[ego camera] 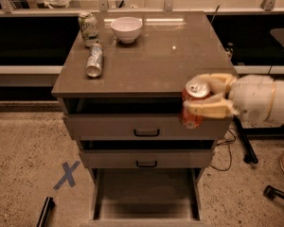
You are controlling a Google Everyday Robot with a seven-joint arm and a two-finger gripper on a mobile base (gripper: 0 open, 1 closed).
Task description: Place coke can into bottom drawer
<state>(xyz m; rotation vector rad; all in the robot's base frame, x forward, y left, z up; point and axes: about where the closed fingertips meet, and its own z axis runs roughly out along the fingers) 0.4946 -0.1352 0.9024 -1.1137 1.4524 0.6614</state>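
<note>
we saw the gripper [191, 99] at frame right pinching the coke can [192, 121] upright, out past the cabinet [151, 65] front, likely so it could lower into the open bottom drawer [146, 193] at bottom centre.

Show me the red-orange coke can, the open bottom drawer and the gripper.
Red-orange coke can [191, 119], camera view: red side near its base.
Grey-brown bottom drawer [146, 193], camera view: bare floor inside.
Cream two-finger gripper [194, 94], camera view, at the cabinet [170, 65] front right corner, shut on the can: midway between fingertips.
</note>
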